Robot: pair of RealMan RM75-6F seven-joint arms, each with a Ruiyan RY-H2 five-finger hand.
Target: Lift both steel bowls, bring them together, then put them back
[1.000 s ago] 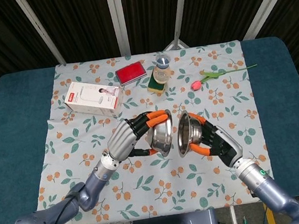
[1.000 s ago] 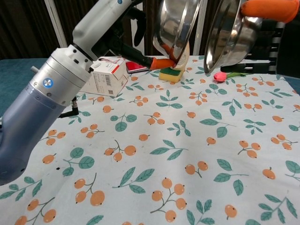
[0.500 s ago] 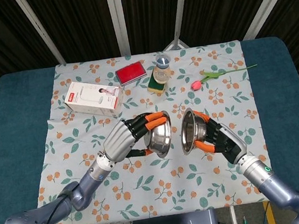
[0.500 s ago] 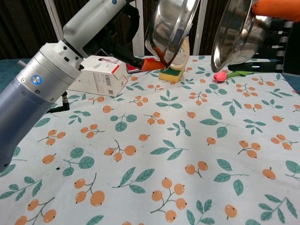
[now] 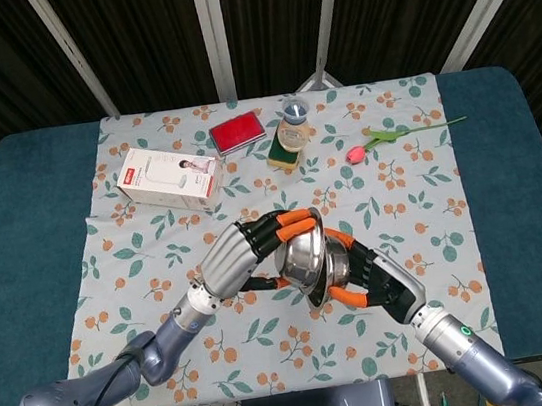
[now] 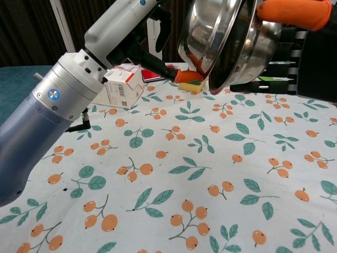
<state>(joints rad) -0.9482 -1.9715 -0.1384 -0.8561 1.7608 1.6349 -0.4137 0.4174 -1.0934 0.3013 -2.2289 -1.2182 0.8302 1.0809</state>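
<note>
Steel bowls (image 5: 312, 261) held aloft, rims touching: left hand (image 5: 243, 255) and right hand (image 5: 372, 278) fingers clamped around each. Judged light, rigid, slippery; rim grip advised.

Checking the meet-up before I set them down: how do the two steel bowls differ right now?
The left bowl is gripped by the left hand; the right bowl by the right hand. In the head view the left bowl shows its rounded outside and sits slightly farther up the table; the right bowl is partly hidden behind it, much of its outside showing. Both are shiny steel, held off the cloth, tipped on edge and pressed together.
</note>
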